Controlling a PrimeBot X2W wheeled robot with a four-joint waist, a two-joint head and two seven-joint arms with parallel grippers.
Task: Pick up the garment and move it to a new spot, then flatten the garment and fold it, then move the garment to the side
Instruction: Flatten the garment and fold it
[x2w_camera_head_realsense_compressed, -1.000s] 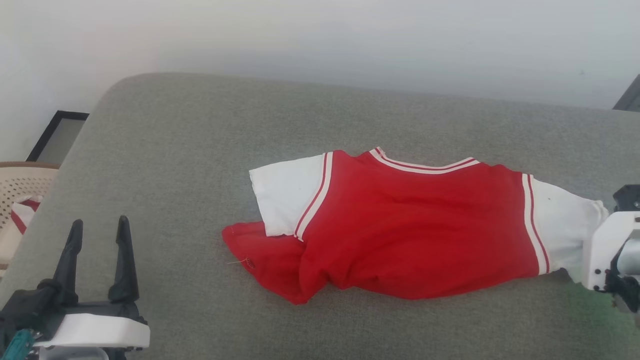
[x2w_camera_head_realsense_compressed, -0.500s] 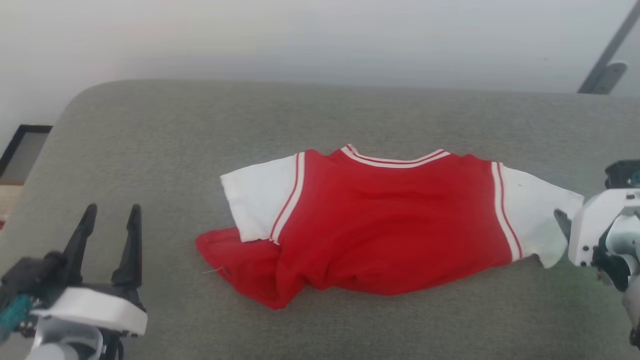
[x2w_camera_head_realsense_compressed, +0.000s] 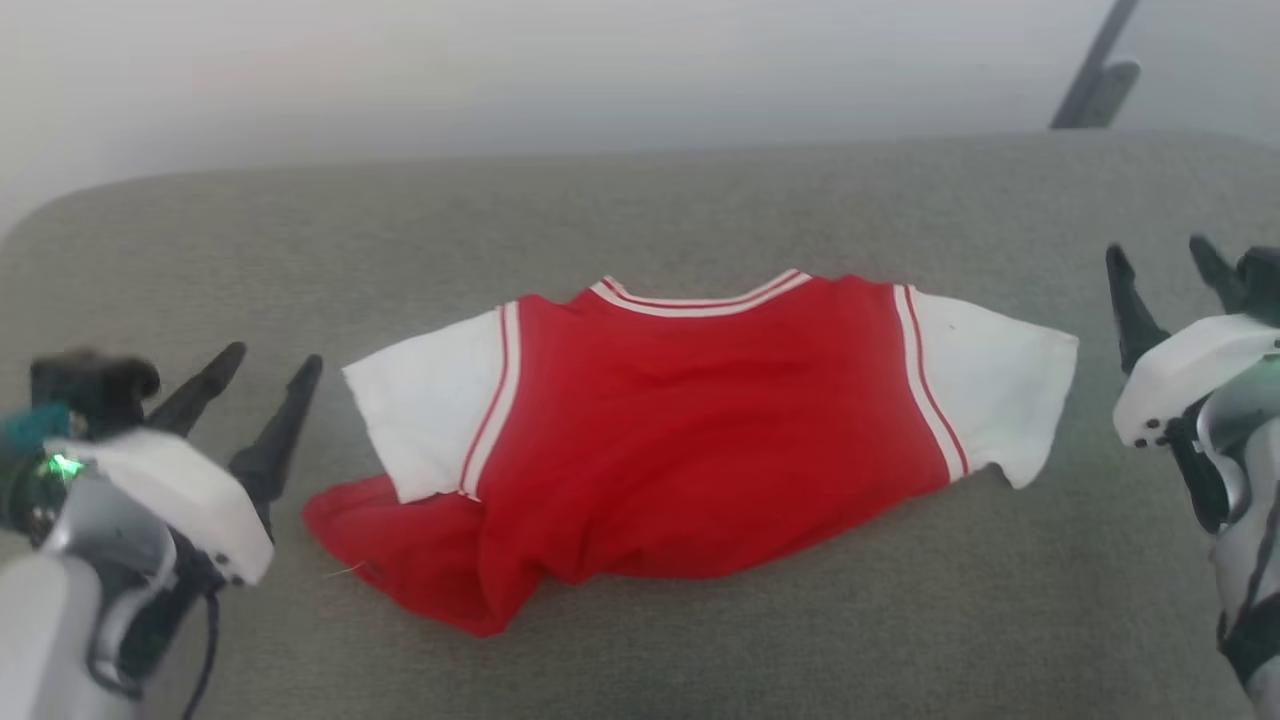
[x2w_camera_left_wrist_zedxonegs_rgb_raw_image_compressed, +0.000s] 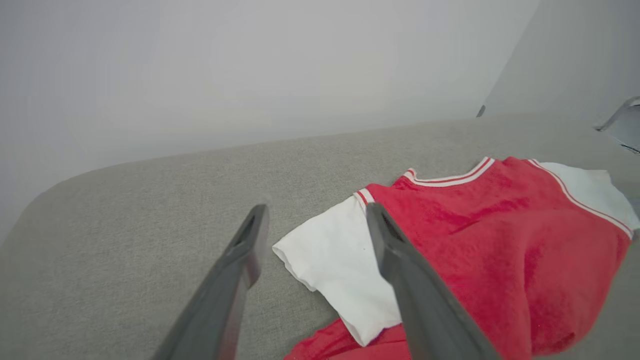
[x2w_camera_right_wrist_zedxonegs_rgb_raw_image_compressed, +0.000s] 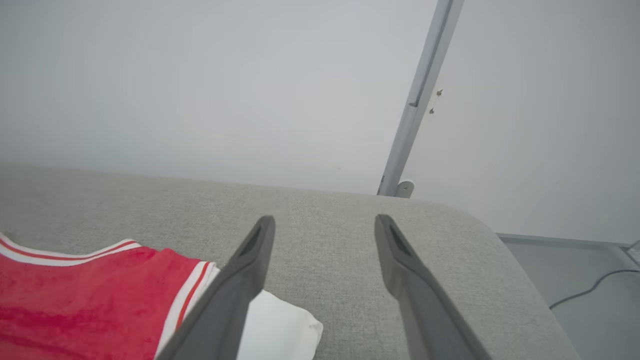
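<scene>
The left pincer (x2w_camera_head_realsense_compressed: 272, 358) is released, fingers spread on nothing, aimed at the left sleeve (x2w_camera_head_realsense_compressed: 425, 425) and just short of it. The right pincer (x2w_camera_head_realsense_compressed: 1155, 250) gapes empty too, near the right sleeve (x2w_camera_head_realsense_compressed: 1000, 390) but apart from it. Both pincers hover well above the table, flanking the shirt (x2w_camera_head_realsense_compressed: 700, 400), which lies mid-table (x2w_camera_head_realsense_compressed: 640, 200), collar (x2w_camera_head_realsense_compressed: 700, 297) away from the robot, hem (x2w_camera_head_realsense_compressed: 400, 560) bunched at the near left. The cloth looks light, limp and quick to crease. It should pinch easily, best at the hem corners or shoulder seams, one per pincer.
</scene>
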